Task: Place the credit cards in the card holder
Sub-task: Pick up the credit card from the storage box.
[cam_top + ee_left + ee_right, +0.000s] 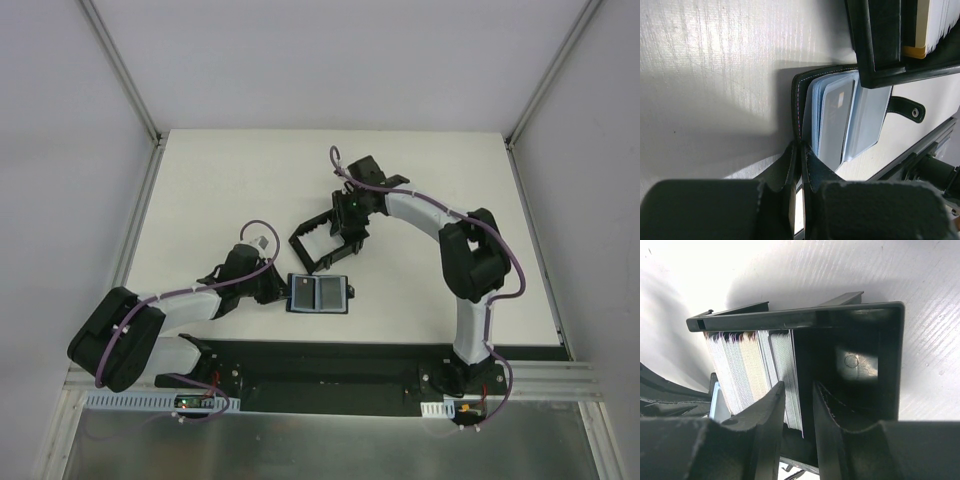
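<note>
Pinching the card holder [840, 115] in closed left gripper [800, 159], we straddle likely stiff, slick credit cards [755, 365] edgewise; right gripper [798, 387] hold uncertain.

Flat black folding wallet [318, 293] is lying just before black walled tray [790, 319]; thin pale cards [755, 370] are standing inside it.

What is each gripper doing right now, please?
Left gripper: closed, holding the card holder edge.
Right gripper: jaws narrowly apart around the end credit cards; grip cannot be told.
</note>
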Controlling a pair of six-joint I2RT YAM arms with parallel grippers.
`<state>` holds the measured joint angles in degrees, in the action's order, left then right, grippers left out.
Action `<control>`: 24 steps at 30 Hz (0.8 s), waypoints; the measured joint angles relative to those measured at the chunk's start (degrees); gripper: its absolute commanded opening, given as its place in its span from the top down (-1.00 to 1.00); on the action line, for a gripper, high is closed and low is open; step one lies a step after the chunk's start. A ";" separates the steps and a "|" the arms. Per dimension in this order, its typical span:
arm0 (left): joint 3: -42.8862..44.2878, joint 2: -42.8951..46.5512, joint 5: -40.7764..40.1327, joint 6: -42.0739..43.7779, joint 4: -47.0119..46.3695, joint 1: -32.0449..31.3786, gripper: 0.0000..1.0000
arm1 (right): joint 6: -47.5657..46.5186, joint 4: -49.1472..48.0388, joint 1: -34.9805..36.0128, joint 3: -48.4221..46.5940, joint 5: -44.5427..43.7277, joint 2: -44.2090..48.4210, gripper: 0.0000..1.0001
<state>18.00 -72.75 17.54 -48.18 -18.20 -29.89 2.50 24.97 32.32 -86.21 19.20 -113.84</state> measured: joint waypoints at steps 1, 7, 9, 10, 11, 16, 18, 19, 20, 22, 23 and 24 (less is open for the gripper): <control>0.07 -0.04 0.00 0.04 0.02 0.00 1.00 | 0.04 -0.20 0.00 0.15 0.15 0.04 0.42; 0.22 -0.26 0.02 0.26 0.00 0.00 1.00 | 0.11 -0.72 -0.26 0.79 0.83 0.46 0.46; 0.26 -0.31 0.02 0.33 0.00 0.00 1.00 | 0.26 -0.72 -0.31 0.79 1.05 0.66 0.48; 0.28 -0.35 0.04 0.35 0.00 0.00 1.00 | 0.33 -0.74 -0.33 0.79 1.25 0.79 0.48; 0.33 -0.42 0.04 0.42 -0.02 0.00 1.00 | 0.42 -0.76 -0.35 0.79 1.46 0.92 0.49; 0.72 -0.98 0.26 0.68 -0.04 0.00 1.00 | 0.72 -1.20 -0.44 0.81 2.64 1.68 0.49; 0.85 -1.14 0.37 0.76 -0.04 0.00 1.00 | 0.94 -1.22 -0.44 0.83 2.86 1.92 0.50; 0.85 -1.14 0.42 0.81 -0.07 0.00 1.00 | 1.01 -1.25 -0.44 0.87 2.97 2.01 0.51; 0.85 -1.14 0.42 0.81 -0.07 0.00 1.00 | 1.09 -1.49 -0.44 1.07 3.10 2.08 0.61; 0.85 -1.14 0.44 0.83 -0.07 0.00 1.00 | 1.07 -1.79 -0.44 1.49 3.10 2.23 0.70; 0.85 -1.14 0.44 0.83 -0.07 0.00 1.00 | 1.14 -1.84 -0.46 1.70 2.82 2.27 0.76; 0.85 -1.14 0.44 0.83 -0.09 0.00 1.00 | 1.11 -1.81 -0.52 1.75 2.71 2.27 0.84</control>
<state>18.85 -73.89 17.98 -47.35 -18.28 -29.89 3.62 23.16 31.79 -84.47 21.91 -111.57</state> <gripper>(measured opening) 0.009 0.165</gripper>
